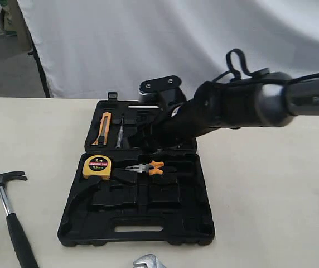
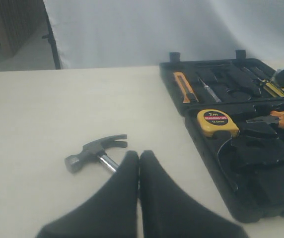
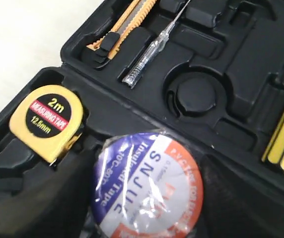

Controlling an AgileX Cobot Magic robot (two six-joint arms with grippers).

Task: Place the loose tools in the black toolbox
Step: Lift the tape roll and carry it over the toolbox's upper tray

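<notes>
Now the right tool (image 3: 143,218) pinches the tape roll (image 3: 147,183) near a round recess (image 3: 195,94) — presumably its seat; left tool (image 2: 139,166) pressed together.

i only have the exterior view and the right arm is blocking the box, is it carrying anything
Observer: Yes. The right wrist view shows the tape roll with the red, white and blue label held in the right gripper, over the toolbox.
Operator: any free slot for it there
Observer: A round recess in the box near the roll looks empty.
Operator: and the left gripper, cant see it at all
Observer: In the left wrist view the left gripper is shut with nothing in it, well above the table.
</notes>
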